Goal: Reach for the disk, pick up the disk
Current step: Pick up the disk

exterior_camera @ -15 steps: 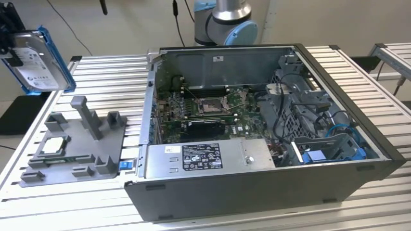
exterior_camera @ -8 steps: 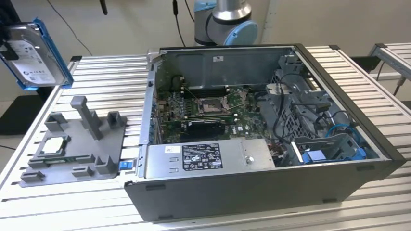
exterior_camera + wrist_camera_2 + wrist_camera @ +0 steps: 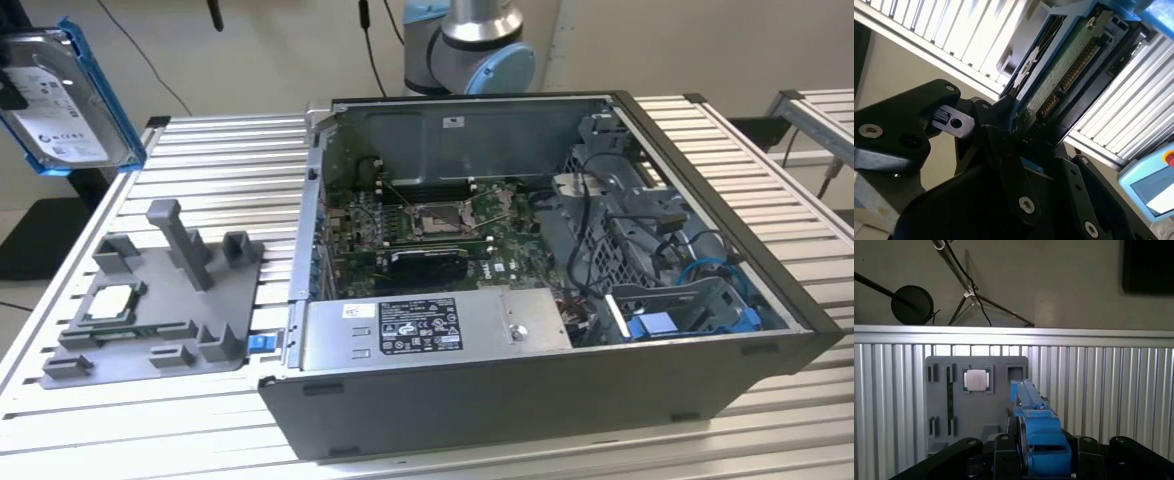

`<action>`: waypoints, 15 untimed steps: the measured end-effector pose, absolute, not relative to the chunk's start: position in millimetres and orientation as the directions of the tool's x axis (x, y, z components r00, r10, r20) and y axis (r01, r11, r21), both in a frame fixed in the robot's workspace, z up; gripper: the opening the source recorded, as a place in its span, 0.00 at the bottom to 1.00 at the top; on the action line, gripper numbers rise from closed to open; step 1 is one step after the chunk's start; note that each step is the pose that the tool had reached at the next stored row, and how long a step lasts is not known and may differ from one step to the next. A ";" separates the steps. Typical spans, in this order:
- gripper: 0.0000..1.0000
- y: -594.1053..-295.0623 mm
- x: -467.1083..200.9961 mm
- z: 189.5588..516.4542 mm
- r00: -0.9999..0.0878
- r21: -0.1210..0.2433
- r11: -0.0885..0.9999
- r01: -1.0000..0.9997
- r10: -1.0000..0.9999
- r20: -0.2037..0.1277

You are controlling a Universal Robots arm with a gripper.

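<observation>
Silver-grey disk (image 3: 60, 100), white label, blue bracket, above the bench (image 3: 200, 150) corner; second wrist view adds its green circuit board (image 3: 1054, 85), the claw (image 3: 1020, 127) clamping the disk.

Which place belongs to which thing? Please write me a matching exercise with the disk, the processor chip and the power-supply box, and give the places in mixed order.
Things
1. disk
2. processor chip
3. power-supply box

Places
A. inside the open computer case
B. gripped by the claw, up in the air off the table
C. seated in the grey fixture tray

Right pairs: 1-B, 2-C, 3-A.
</observation>
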State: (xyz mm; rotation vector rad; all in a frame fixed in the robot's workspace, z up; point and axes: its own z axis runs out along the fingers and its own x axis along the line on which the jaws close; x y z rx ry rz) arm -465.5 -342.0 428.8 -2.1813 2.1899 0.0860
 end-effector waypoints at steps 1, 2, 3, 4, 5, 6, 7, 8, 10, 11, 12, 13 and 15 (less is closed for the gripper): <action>0.00 -342.0 -465.6 431.4 -0.004 0.005 0.004 -1.000 -0.997 -0.074; 0.00 -342.0 -465.6 433.4 -0.004 0.005 0.004 -1.000 -0.997 -0.074; 0.00 -342.0 -465.6 435.8 -0.004 0.005 0.004 -1.000 -0.997 -0.074; 0.00 -342.0 -465.6 438.1 -0.004 0.004 0.004 -1.000 -0.997 -0.074; 0.00 -342.0 -465.5 440.7 -0.004 0.005 0.004 -1.000 -0.997 -0.074; 0.00 -342.0 -465.6 443.2 -0.004 0.004 0.004 -1.000 -0.997 -0.074; 0.00 -342.0 -465.6 445.6 -0.004 0.004 0.004 -1.000 -0.997 -0.074; 0.00 -342.0 -465.6 448.4 -0.004 0.005 0.004 -1.000 -0.997 -0.074; 0.00 -342.0 -465.6 453.2 -0.004 0.004 0.004 -1.000 -0.997 -0.074; 0.00 -342.0 -465.6 455.6 -0.004 0.004 0.004 -1.000 -0.997 -0.074; 0.00 -342.0 -465.6 458.0 -0.004 0.004 0.004 -1.000 -0.997 -0.074; 0.00 -342.0 -465.5 460.4 -0.004 0.005 0.004 -1.000 -0.997 -0.074; 0.00 -342.0 -465.6 465.1 -0.004 0.004 0.004 -1.000 -0.997 -0.074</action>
